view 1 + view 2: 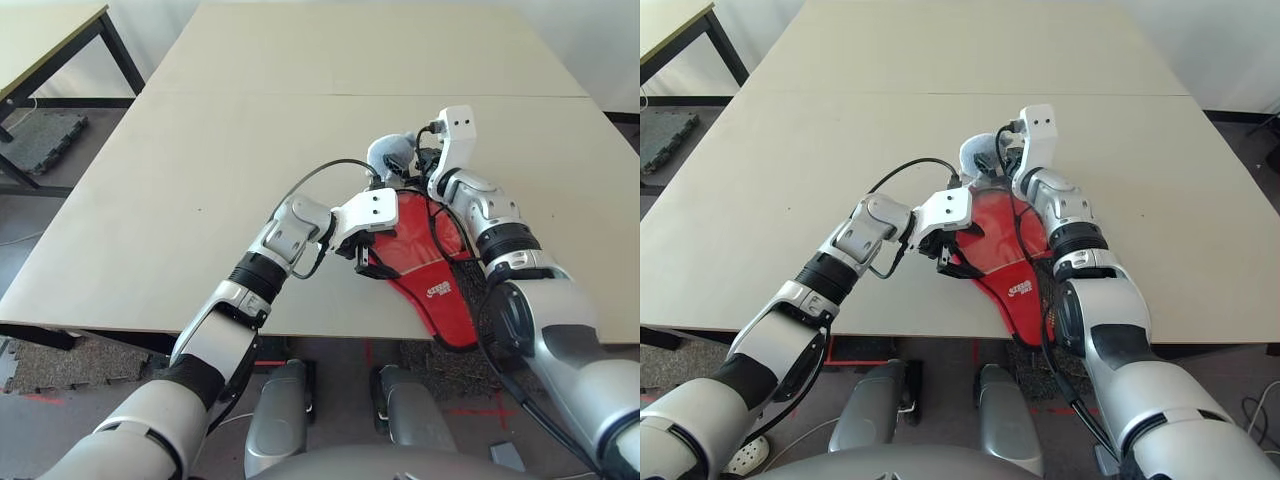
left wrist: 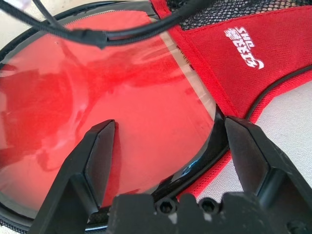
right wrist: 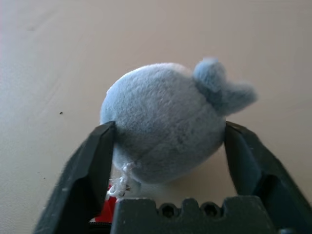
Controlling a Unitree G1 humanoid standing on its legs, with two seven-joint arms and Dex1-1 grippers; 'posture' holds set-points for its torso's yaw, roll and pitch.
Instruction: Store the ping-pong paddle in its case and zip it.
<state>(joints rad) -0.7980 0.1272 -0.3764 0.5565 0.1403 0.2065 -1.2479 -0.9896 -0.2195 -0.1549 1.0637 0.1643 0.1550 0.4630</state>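
Now I have the left gripper [image 2: 170,161] wide open above the red case [image 1: 435,290]. Its two black fingers are spread over the side of the case, one over the clear front and the other by the black rim; whether they touch it, I cannot tell. My right gripper [image 3: 170,124] is also open widely, with one finger at each side of the grey-blue fluffy ball [image 3: 165,122]; I cannot be sure if it is pressing the ball.

My left arm [image 1: 225,310] reaches forward and inward from the near edge of the table [image 1: 240,150]. The right arm [image 1: 530,290] reaches farther, bent inward, its gripper beyond the wide end of the case.

The case lies right of the middle of the near edge, and its narrow end hangs slightly over it. Behind its clear front is the paddle [image 2: 141,97], with the round red face visible; the handle is hidden.

From the left wrist I see the mesh pocket [image 2: 253,13] closely, and from the right wrist a white cord [image 3: 119,185] under the ball.
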